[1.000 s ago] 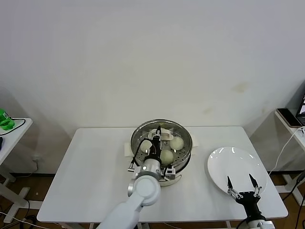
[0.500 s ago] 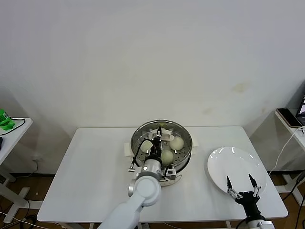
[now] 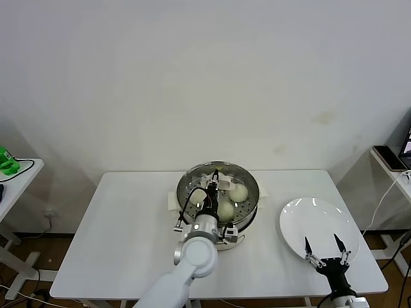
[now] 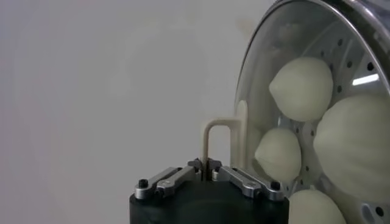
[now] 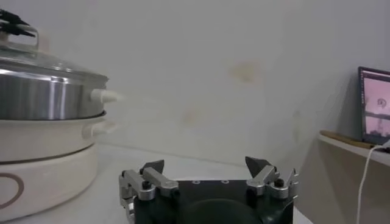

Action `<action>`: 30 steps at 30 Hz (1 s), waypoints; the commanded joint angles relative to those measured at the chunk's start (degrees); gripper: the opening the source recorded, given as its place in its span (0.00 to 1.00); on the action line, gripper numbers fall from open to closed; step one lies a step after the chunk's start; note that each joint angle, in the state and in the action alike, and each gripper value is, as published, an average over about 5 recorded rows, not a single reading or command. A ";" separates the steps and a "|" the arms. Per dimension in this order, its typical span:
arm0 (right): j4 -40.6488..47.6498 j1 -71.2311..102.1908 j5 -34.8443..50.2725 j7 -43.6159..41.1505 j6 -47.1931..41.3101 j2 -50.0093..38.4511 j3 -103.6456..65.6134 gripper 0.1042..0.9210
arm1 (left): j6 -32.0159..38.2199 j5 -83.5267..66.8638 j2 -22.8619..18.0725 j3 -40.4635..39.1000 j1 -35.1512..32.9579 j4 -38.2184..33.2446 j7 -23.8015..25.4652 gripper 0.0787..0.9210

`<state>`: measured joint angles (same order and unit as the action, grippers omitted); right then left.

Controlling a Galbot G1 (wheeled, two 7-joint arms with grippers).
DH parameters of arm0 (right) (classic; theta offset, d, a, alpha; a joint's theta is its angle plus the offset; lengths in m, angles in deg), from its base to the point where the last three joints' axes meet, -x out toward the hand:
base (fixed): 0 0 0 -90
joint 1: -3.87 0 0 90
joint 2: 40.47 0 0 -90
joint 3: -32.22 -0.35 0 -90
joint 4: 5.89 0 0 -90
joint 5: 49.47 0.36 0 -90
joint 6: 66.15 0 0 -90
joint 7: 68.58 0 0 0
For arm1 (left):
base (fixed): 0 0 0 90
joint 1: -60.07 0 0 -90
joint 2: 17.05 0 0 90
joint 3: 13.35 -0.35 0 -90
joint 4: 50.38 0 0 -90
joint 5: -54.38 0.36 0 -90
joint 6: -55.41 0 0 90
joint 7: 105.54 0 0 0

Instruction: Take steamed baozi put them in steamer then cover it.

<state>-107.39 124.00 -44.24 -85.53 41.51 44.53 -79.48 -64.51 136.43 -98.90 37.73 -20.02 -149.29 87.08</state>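
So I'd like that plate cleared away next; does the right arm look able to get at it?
Probably yes: the right gripper hovers at the white plate's near edge, jaws open, nothing between them.

Left hand (image 4: 205, 163) at cover (image 4: 286, 73) handle, baozi (image 4: 303, 88) beneath.

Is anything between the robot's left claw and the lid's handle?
Nothing visible is in the way. The left gripper pinches the cream handle of the cover, which sits on the steamer with the baozi under its glass.
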 commanded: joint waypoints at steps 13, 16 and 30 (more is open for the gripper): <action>-0.05 -0.06 0.06 -0.01 -0.13 0.09 0.29 0.88 | 0.08 -0.04 1.08 0.62 -2.11 -4.73 0.08 0.67; -0.02 -0.07 0.08 0.00 -0.14 0.10 0.31 0.88 | 0.09 -0.18 1.48 0.57 -2.93 -6.26 0.11 0.78; -0.02 -0.04 0.06 0.06 -0.15 0.28 0.34 0.88 | 0.68 -1.17 4.07 2.11 -8.63 -14.93 0.18 0.88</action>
<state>-107.43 123.94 -44.21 -85.50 41.35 44.73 -79.14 -63.97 135.58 -95.85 38.72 -25.09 -157.90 87.13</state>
